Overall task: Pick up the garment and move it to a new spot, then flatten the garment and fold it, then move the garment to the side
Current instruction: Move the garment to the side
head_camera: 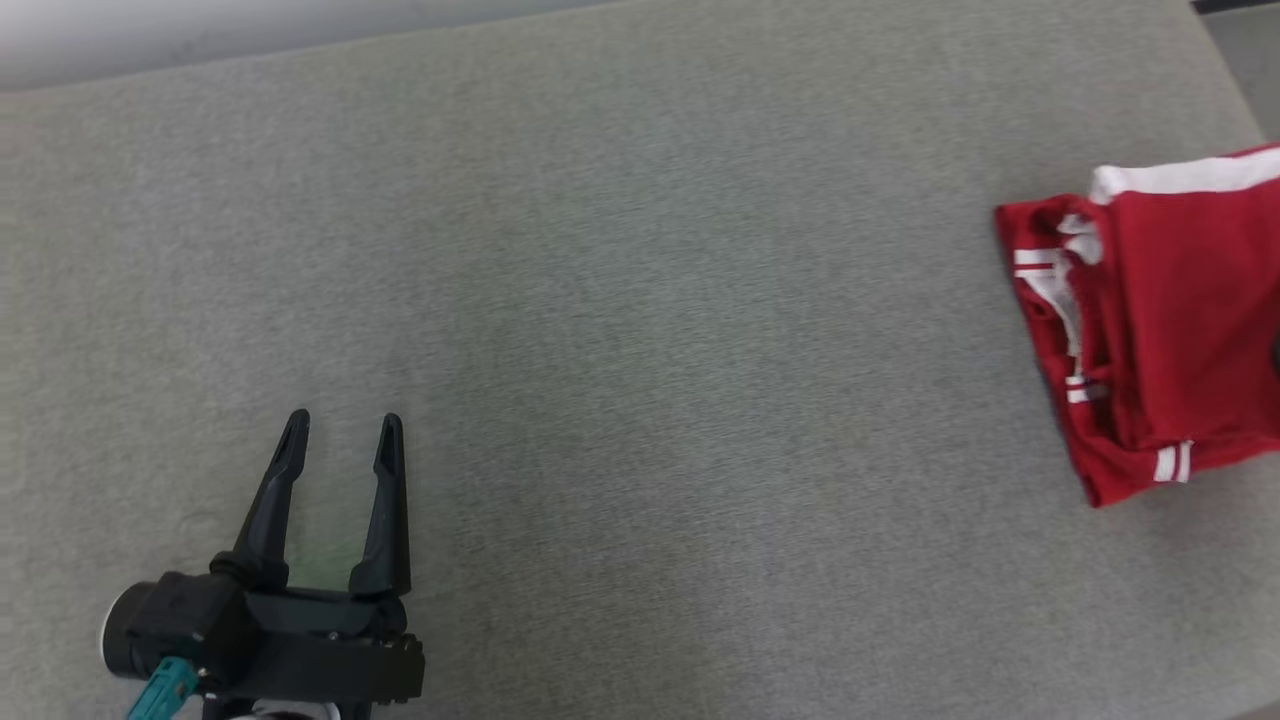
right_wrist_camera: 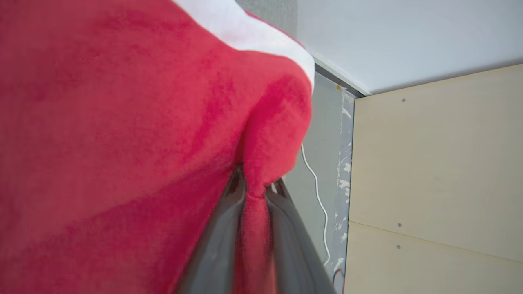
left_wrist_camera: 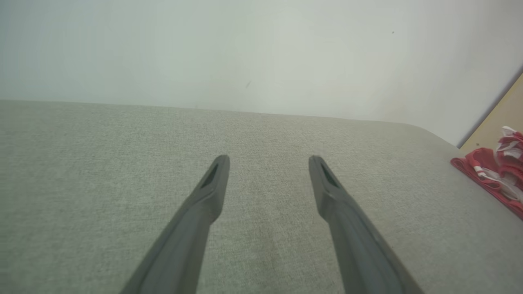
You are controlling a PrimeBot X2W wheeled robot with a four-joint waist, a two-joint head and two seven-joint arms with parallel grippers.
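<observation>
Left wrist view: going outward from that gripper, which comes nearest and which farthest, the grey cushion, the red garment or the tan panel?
1. The grey cushion: right beneath the open left gripper.
2. The red garment: off at the right edge, lying on the cushion.
3. The tan panel: far right, beyond the garment.
</observation>
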